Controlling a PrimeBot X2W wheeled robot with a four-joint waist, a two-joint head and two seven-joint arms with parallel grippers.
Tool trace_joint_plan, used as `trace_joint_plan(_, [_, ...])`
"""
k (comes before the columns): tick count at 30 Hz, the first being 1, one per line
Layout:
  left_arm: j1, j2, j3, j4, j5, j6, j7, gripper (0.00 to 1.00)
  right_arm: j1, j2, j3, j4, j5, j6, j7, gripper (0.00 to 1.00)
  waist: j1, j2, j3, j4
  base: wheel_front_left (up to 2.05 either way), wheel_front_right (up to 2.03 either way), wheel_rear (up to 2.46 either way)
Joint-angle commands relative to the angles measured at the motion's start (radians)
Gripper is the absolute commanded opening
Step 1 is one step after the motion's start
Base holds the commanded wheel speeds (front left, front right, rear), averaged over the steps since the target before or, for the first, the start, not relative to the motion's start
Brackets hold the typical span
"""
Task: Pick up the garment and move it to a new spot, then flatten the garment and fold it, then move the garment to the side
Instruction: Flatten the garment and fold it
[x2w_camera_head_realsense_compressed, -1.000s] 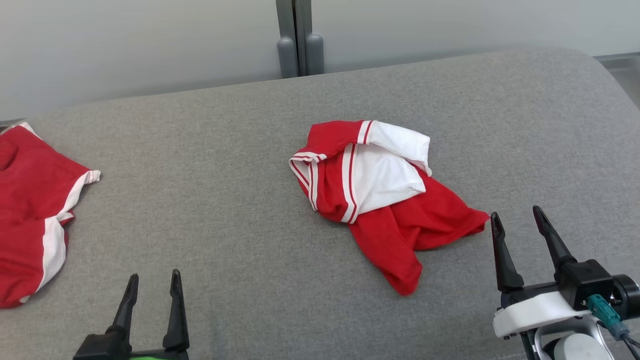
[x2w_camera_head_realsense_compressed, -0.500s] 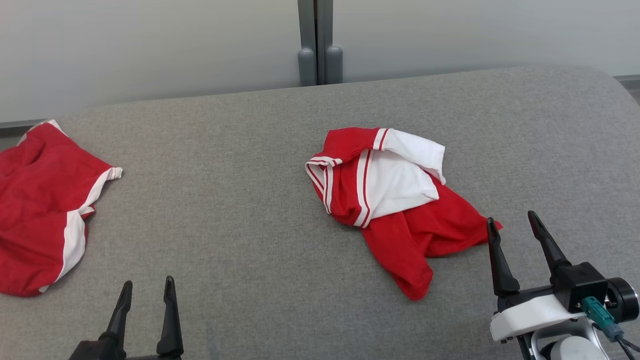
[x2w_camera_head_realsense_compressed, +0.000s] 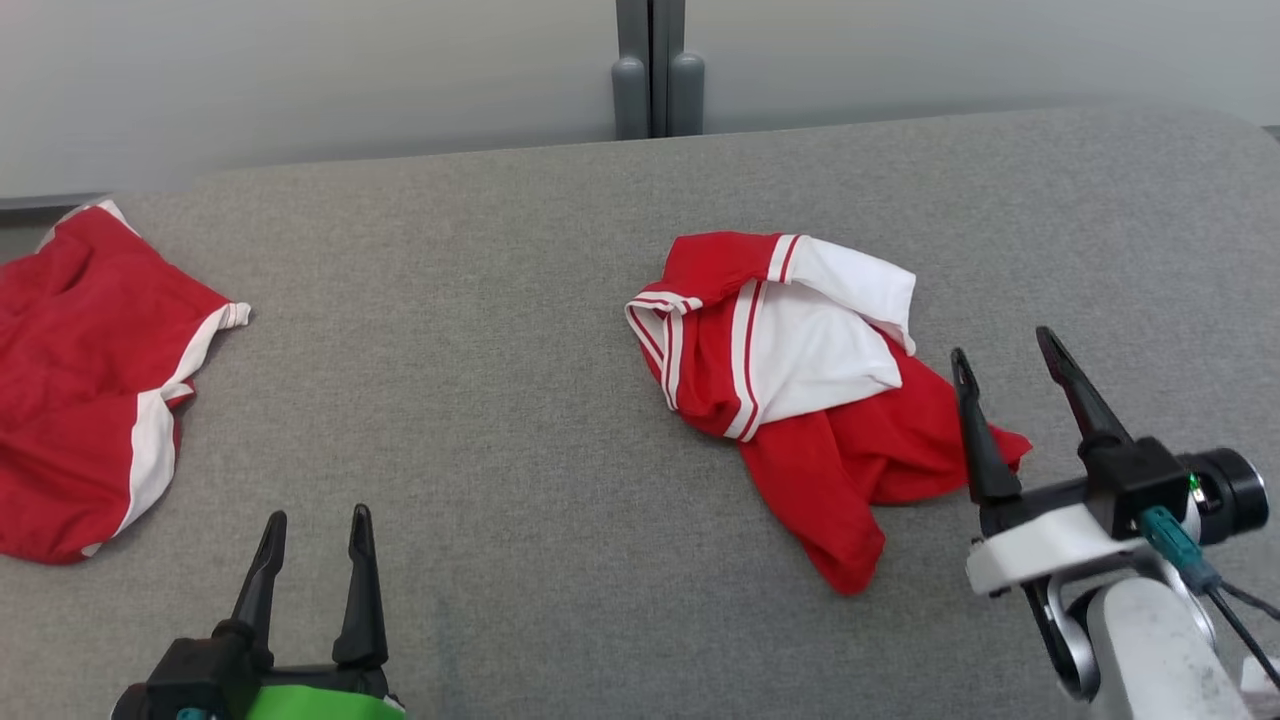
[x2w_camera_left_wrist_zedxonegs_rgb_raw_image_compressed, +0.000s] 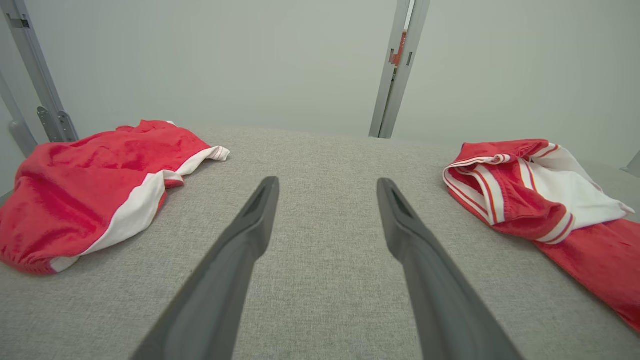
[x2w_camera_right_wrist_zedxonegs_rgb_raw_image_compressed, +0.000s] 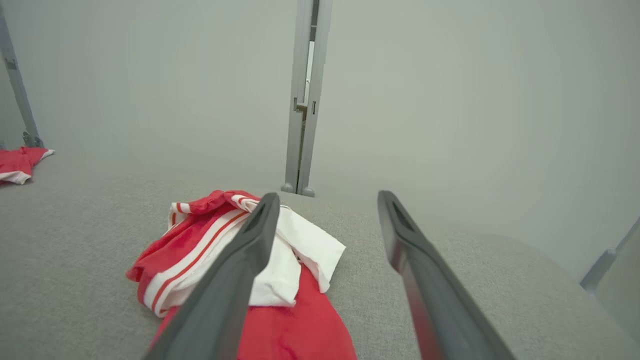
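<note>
The garment (x2w_camera_head_realsense_compressed: 810, 370) lies just left of the right gripper (x2w_camera_head_realsense_compressed: 1003, 345), whose jaws are spread and empty. The left gripper (x2w_camera_head_realsense_compressed: 318, 516), also spread, is well apart.

The left gripper (x2w_camera_head_realsense_compressed: 317, 517) is seen at the lower left of the head view, its dark fingers (x2w_camera_head_realsense_compressed: 357, 580) pointed up the frame. The right gripper (x2w_camera_head_realsense_compressed: 1002, 345) is held higher, at the right, tilted slightly leftward on a pale forearm (x2w_camera_head_realsense_compressed: 1150, 640). Both jaws are spread wide and empty.
</note>
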Motion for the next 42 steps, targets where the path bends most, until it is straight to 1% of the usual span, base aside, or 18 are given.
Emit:
trace_joint_plan(1, [-0.026,0.001,-0.009,0.001,-0.006,-0.007,0.000,1.00,-0.048,-0.027,0.019,0.042,-0.022,-0.001,-0.003,1.00,0.0000,0.0000,0.034,0.029,0.00,0.00,0.00])
trace_joint_plan(4, [-0.055,0.001,-0.030,0.005,-0.012,-0.009,0.000,1.00,-0.169,-0.083,0.059,0.161,-0.069,-0.001,0.010,1.00,0.0000,0.0000,0.067,0.053,0.00,0.00,0.00])
trace_joint_plan(7, [-0.082,0.001,-0.052,0.014,-0.033,-0.014,0.000,1.00,-0.308,-0.121,0.118,0.285,-0.097,-0.001,0.080,1.00,0.0000,0.0000,0.097,0.087,0.00,0.00,0.00])
trace_joint_plan(8, [-0.090,0.001,-0.057,0.019,-0.039,-0.014,0.000,1.00,-0.338,-0.129,0.135,0.322,-0.094,-0.001,0.109,1.00,0.0000,0.0000,0.103,0.097,0.00,0.00,0.00])
trace_joint_plan(11, [-0.113,0.001,-0.079,0.036,-0.053,-0.016,0.000,1.00,-0.438,-0.163,0.224,0.424,-0.074,-0.002,0.182,1.00,0.0000,0.0000,0.118,0.134,0.00,0.00,0.00])
trace_joint_plan(13, [-0.126,0.001,-0.091,0.042,-0.062,-0.016,0.000,1.00,-0.478,-0.180,0.292,0.485,-0.047,-0.002,0.224,1.00,0.0000,0.0000,0.123,0.156,0.00,0.00,0.00])
trace_joint_plan(17, [-0.129,0.001,-0.100,0.043,-0.077,-0.007,0.000,1.00,-0.543,-0.208,0.361,0.552,0.002,-0.002,0.256,1.00,0.0000,0.0000,0.127,0.187,0.00,0.00,0.00])
trace_joint_plan(21, [-0.135,0.001,-0.105,0.041,-0.085,-0.003,0.000,1.00,-0.587,-0.225,0.374,0.584,0.006,-0.002,0.247,1.00,0.0000,0.0000,0.139,0.205,0.00,0.00,0.00])
trace_joint_plan(24, [-0.138,0.001,-0.104,0.042,-0.090,-0.003,0.000,1.00,-0.618,-0.229,0.392,0.616,-0.004,-0.002,0.273,1.00,0.0000,0.0000,0.146,0.210,0.00,0.00,0.00])
trace_joint_plan(25, [-0.138,0.001,-0.104,0.044,-0.091,-0.003,0.000,1.00,-0.627,-0.224,0.401,0.638,0.009,-0.002,0.297,0.34,0.0000,0.0000,0.147,0.211,0.00,0.00,0.00])
trace_joint_plan(26, [-0.138,0.001,-0.104,0.045,-0.092,-0.003,0.000,1.00,-0.634,-0.219,0.411,0.652,0.019,-0.002,0.315,0.00,0.0000,0.0000,0.148,0.211,0.00,0.00,0.00])
trace_joint_plan(29, [-0.143,0.001,-0.110,0.051,-0.095,0.000,0.000,1.00,-0.671,-0.205,0.428,0.674,0.066,-0.002,0.355,0.00,0.0000,0.0000,0.143,0.209,0.00,0.00,0.00])
trace_joint_plan(32, [-0.138,0.001,-0.107,0.054,-0.094,0.003,0.000,1.00,-0.693,-0.176,0.431,0.658,0.124,-0.002,0.380,0.00,0.0000,0.0000,0.125,0.199,0.00,0.00,0.00])
trace_joint_plan(35, [-0.117,0.001,-0.101,0.055,-0.088,0.010,0.000,1.00,-0.718,-0.146,0.418,0.623,0.222,-0.002,0.448,0.00,0.0000,0.0000,0.094,0.181,0.00,0.00,0.00])
trace_joint_plan(38, [-0.095,0.001,-0.100,0.053,-0.085,0.018,0.000,1.00,-0.742,-0.119,0.412,0.552,0.334,-0.001,0.547,0.00,0.0000,0.0000,0.059,0.159,0.00,0.00,0.00])
trace_joint_plan(42, [-0.070,0.001,-0.106,0.047,-0.083,0.027,0.000,1.00,-0.773,-0.126,0.437,0.404,0.467,-0.001,0.691,0.00,0.0000,0.0000,0.015,0.135,0.00,0.00,0.00])
